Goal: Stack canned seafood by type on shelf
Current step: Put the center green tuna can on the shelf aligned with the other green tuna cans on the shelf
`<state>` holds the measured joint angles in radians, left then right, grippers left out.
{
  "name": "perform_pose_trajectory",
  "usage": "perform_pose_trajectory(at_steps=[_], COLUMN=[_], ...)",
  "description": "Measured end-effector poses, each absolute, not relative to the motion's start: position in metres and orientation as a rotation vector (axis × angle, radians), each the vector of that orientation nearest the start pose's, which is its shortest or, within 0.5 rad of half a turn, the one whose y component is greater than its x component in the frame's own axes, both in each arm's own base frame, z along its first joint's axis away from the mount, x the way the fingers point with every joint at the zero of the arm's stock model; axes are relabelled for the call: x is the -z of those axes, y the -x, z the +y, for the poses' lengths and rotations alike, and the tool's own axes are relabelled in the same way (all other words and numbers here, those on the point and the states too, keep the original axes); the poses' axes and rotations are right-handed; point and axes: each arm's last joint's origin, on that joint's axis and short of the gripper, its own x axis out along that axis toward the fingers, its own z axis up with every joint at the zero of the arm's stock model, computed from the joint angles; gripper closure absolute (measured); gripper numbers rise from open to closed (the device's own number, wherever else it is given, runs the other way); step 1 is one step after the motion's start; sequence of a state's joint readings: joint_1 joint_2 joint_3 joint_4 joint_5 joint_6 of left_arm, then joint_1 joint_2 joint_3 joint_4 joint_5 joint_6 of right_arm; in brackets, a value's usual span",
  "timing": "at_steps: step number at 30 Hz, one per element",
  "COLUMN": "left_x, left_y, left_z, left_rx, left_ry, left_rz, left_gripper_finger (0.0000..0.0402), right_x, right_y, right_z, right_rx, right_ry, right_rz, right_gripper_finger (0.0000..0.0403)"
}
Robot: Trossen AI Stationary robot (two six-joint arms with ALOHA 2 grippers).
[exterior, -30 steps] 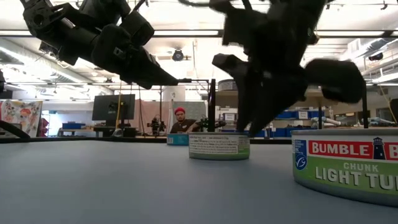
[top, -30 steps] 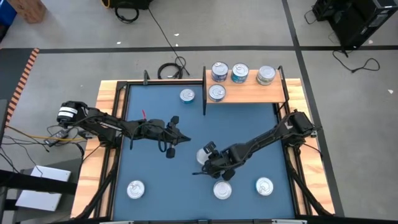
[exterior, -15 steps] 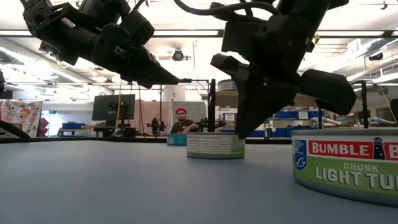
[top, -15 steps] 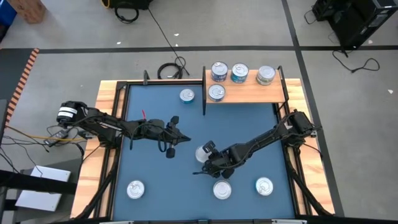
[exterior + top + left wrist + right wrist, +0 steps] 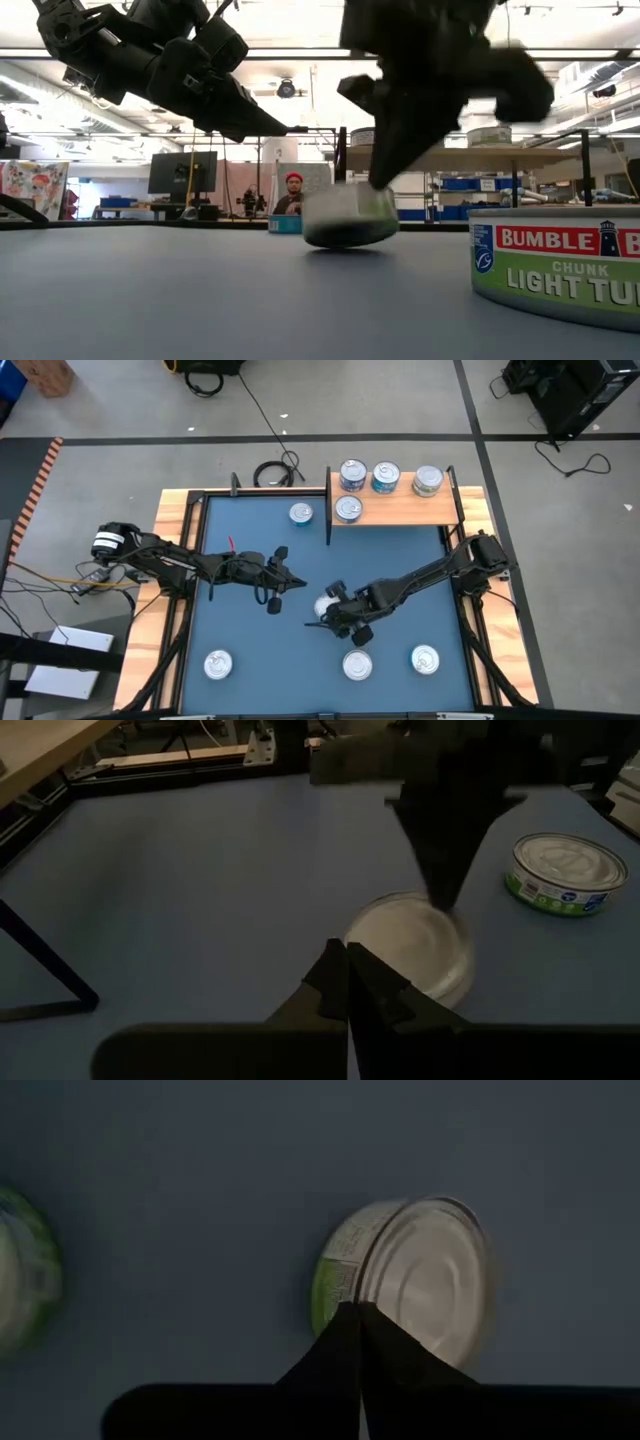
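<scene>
Near the middle of the blue mat-covered worktop [image 5: 250, 630] we see the right end effector [image 5: 325, 615] with its two dark fingers pressed together, tips meeting against the rim of a short round silver-topped tin with a green and white side label [image 5: 325, 605]. They are closed on the rim, so the tin is gripped. In the low view that tin [image 5: 350, 215] is tilted and blurred, one edge off the mat.

Our left end effector [image 5: 295, 586] hangs above the mat just to the left of it, fingers closed and empty.

Three more silver-topped tins lie along the near edge of the mat: one at the left [image 5: 218, 664], one just below the right end effector [image 5: 358, 665], and one further right [image 5: 425, 659]. Another tin [image 5: 301, 513] sits on the mat just beside the light wooden shelf with thin black posts [image 5: 400, 512]. Four tins stand on that shelf: three in a back row [image 5: 386, 478] and one in front [image 5: 348, 509].
</scene>
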<state>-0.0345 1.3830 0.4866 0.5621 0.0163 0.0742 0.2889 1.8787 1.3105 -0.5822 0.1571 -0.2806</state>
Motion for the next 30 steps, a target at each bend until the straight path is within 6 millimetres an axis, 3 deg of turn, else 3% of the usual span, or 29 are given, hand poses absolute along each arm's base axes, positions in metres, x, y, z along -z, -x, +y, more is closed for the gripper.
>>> perform_pose_trajectory(at_steps=[8,14,20,30], left_x=[-0.177,-0.160,-0.133,-0.130], left_y=[-0.262,-0.266,-0.275,-0.289], left_z=[-0.010,-0.010,-0.011,-0.013], left_rx=[0.062,0.066,0.107,0.150], left_ry=[-0.060,-0.047,-0.042,-0.059], left_rz=[0.336,0.402,0.474,0.471], left_gripper_finger=[0.0401,0.0401,0.0401,0.0401], right_x=[-0.206,-0.209,-0.209,-0.210], right_y=[-0.372,-0.379,-0.381,-0.384], right_z=[0.081,0.068,0.062,0.048], right_rx=[-0.222,-0.216,-0.193,-0.127], right_ry=[0.197,0.004,-0.058,-0.136], right_rz=[1.071,1.041,1.032,1.028], right_gripper_finger=[0.0402,0.0402,0.0402,0.0403])
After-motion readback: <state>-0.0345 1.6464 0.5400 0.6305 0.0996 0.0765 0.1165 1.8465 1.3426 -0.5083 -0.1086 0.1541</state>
